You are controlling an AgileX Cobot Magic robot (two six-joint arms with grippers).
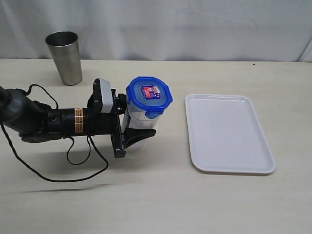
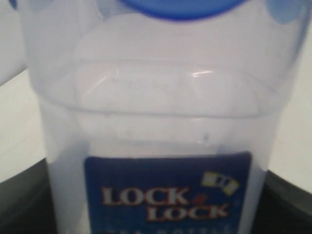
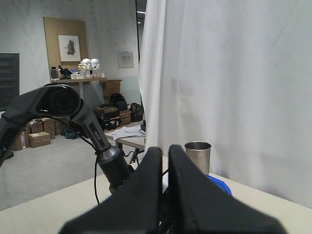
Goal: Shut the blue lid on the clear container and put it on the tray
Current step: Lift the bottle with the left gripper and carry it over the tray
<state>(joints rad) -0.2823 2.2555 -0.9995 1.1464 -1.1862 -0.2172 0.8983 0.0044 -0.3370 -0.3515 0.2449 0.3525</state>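
Note:
The clear container point(image 1: 138, 121) is held tilted a little to the right, left of the table's middle with the blue lid point(image 1: 148, 96) on top, its sticker facing up. My left gripper point(image 1: 139, 124) reaches in from the left and is shut on the container's body, one finger point(image 1: 142, 135) in front and the other behind it. The left wrist view is filled by the container point(image 2: 161, 107), with its blue label and the lid's edge point(image 2: 180, 9); dark fingers point(image 2: 24, 195) flank it. The white tray point(image 1: 229, 134) lies empty to the right. My right gripper point(image 3: 165, 161) is shut on nothing and looks past the lid point(image 3: 219, 185).
A steel cup point(image 1: 66, 57) stands at the back left by the white curtain, also seen as the cup point(image 3: 198, 155) in the right wrist view. The left arm's black cable point(image 1: 73, 161) loops over the table in front of the arm.

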